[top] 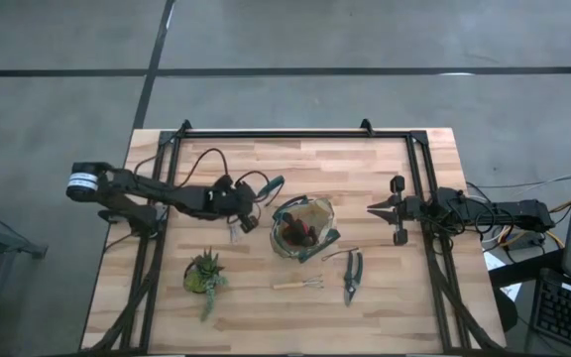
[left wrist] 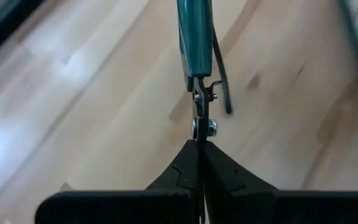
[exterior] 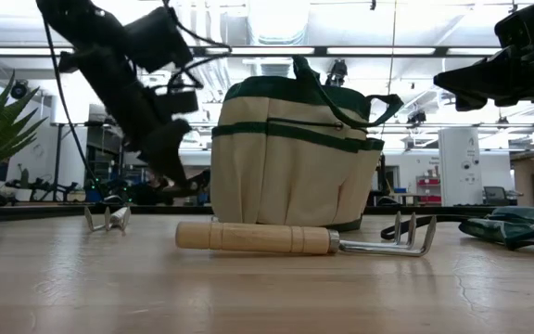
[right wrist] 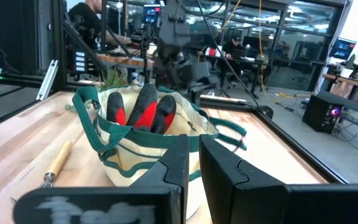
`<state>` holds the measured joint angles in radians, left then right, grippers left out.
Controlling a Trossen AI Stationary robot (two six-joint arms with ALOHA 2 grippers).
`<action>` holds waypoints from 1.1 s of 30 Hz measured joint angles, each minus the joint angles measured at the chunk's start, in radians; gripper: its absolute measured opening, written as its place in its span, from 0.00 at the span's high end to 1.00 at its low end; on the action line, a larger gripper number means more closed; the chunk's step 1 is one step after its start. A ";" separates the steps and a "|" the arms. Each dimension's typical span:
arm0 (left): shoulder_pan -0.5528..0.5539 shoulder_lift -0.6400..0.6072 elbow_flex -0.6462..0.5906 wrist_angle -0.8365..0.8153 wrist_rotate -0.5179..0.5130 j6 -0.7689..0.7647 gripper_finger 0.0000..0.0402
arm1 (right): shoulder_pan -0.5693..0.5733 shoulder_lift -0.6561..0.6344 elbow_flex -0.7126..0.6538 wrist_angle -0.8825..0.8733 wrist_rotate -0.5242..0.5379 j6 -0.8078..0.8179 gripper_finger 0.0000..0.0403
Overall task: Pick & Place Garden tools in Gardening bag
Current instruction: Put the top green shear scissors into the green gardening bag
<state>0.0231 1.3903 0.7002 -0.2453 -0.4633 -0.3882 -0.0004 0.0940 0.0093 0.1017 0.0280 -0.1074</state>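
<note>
The olive-green and tan gardening bag (top: pixel 302 226) stands upright at the table's middle, with the red-and-black glove (right wrist: pixel 143 107) sticking up out of it. My left gripper (top: pixel 251 203) is just left of the bag, shut on a teal-handled pruning shear (top: pixel 271 184). My right gripper (top: pixel 373 209) hovers to the right of the bag, pointing at it, fingers together and empty. A wooden-handled pronged tool (top: pixel 300 285) and a second pruning shear (top: pixel 352 276) lie flat on the table near of the bag. Another pronged tool (top: pixel 236 233) lies by my left gripper. My left gripper pinches the shear's metal blade end (left wrist: pixel 199 127), just by the pivot nut, between its two fingertips. The fingers lie along the shear, whose teal handles (left wrist: pixel 194 43) reach straight out beyond them. The shear seems to be a little above the table (exterior: pixel 193 181).
A small potted succulent (top: pixel 205 273) stands at the near left. A black frame rail (top: pixel 295 135) runs along the table's far side and down both sides. People and desks show in the room beyond the table.
</note>
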 joint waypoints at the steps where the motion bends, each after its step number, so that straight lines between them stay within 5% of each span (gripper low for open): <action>1: 0.000 -0.012 0.007 0.001 0.000 0.008 0.98 | 0.000 0.000 0.000 0.000 0.000 0.001 0.92; 8: 0.000 -0.109 0.064 0.013 0.008 0.028 0.98 | 0.000 0.000 0.000 0.000 0.000 0.000 0.92; 16: -0.003 -0.200 0.070 0.198 0.159 0.025 0.98 | 0.000 0.000 0.000 0.000 0.000 0.000 0.92; 23: -0.020 -0.193 0.066 0.374 0.305 0.015 0.98 | 0.000 0.000 0.000 0.000 0.000 -0.102 0.92; 33: -0.068 -0.146 0.065 0.583 0.418 -0.017 0.98 | 0.000 0.000 0.000 0.020 -0.003 -0.015 0.92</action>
<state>-0.0450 1.2438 0.7650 0.3377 -0.0451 -0.4053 -0.0006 0.0944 0.0093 0.1218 0.0254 -0.1220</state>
